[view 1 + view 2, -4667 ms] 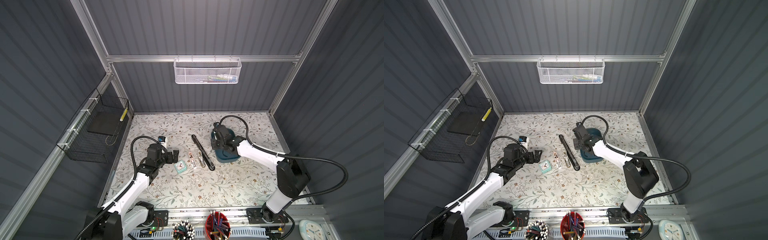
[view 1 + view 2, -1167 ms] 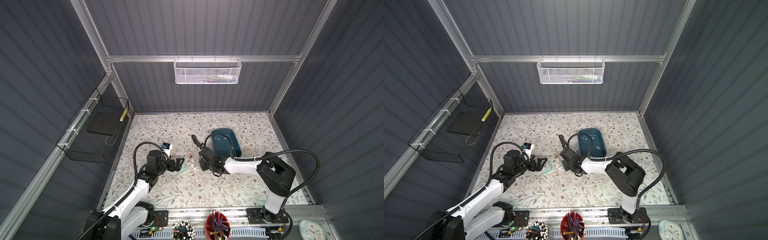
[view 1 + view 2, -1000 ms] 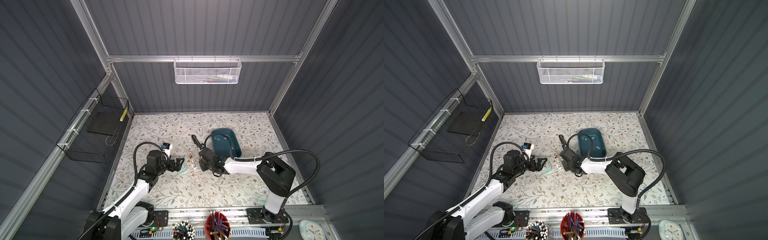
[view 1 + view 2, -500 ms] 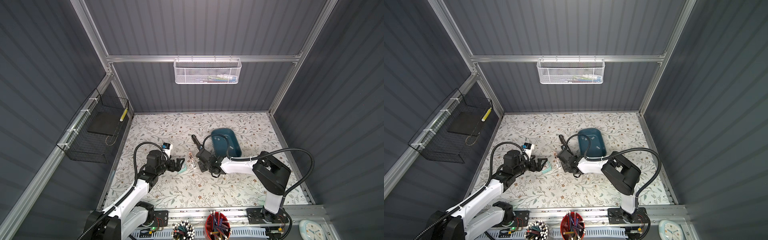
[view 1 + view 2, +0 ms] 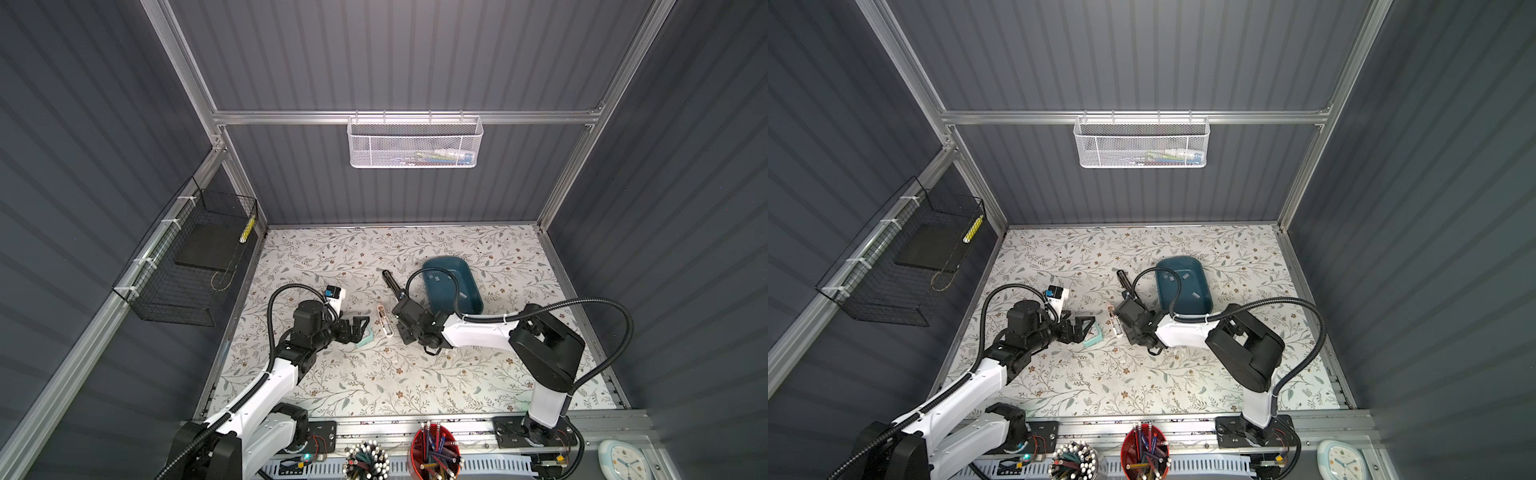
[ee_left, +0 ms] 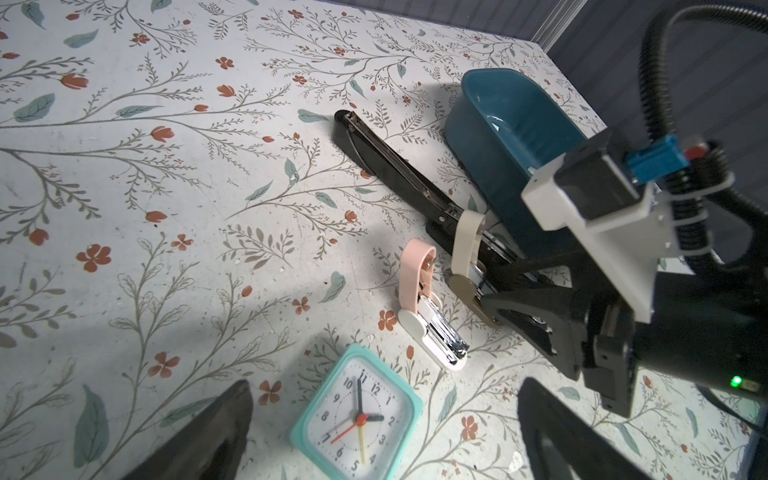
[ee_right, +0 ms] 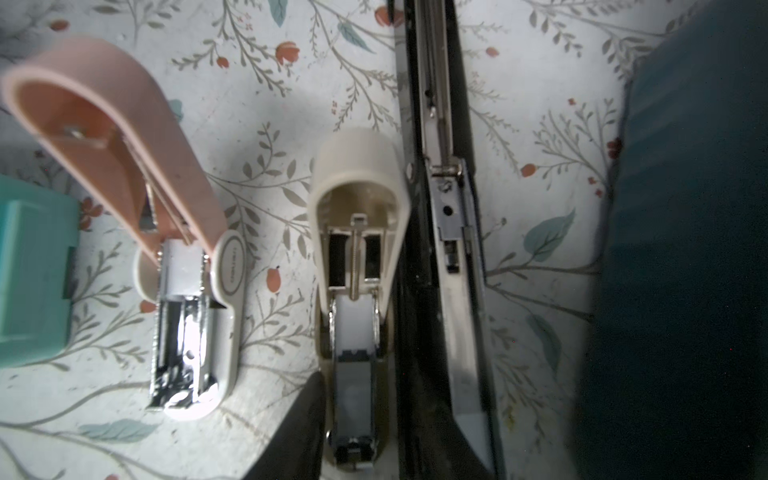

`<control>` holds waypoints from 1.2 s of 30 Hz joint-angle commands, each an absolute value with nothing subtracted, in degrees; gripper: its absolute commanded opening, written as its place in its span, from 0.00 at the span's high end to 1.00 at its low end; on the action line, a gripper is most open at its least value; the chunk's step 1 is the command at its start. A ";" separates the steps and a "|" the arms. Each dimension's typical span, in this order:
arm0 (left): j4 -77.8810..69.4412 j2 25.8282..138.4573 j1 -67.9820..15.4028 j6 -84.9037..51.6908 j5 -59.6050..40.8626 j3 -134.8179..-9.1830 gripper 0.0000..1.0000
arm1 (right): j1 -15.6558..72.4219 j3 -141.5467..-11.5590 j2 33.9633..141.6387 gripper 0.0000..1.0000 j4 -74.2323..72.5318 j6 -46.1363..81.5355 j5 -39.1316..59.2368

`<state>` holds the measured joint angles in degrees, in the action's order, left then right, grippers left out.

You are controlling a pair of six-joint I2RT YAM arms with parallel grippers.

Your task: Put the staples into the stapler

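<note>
Nearest, the left gripper [image 6: 384, 386] hangs over the mint clock [image 6: 357, 415] with its jaws wide apart, holding nothing. Beside the pink stapler [image 7: 183, 232], the right gripper [image 7: 361, 419] straddles the front of the open cream stapler [image 7: 357, 174], jaws parted and not clamped. A grey strip [image 7: 353, 386] lies in its channel. Beyond the black stapler [image 5: 390, 280], loose staples [image 5: 436, 275] lie in the teal tray [image 5: 446, 259], apart from both grippers.

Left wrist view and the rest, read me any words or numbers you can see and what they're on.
"11 12 1 2": dial of the teal clock, more hour numbers round it.
Pink stapler: oval print, too blurred to read.
Pale clock at the front edge: numbers too small.
</note>
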<state>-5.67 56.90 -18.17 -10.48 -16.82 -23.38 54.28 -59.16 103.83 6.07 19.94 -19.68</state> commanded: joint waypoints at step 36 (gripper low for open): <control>-6.07 59.60 -18.11 -8.88 -16.57 -24.79 0.00 | 21.80 -77.15 111.60 0.60 15.20 31.35 -14.41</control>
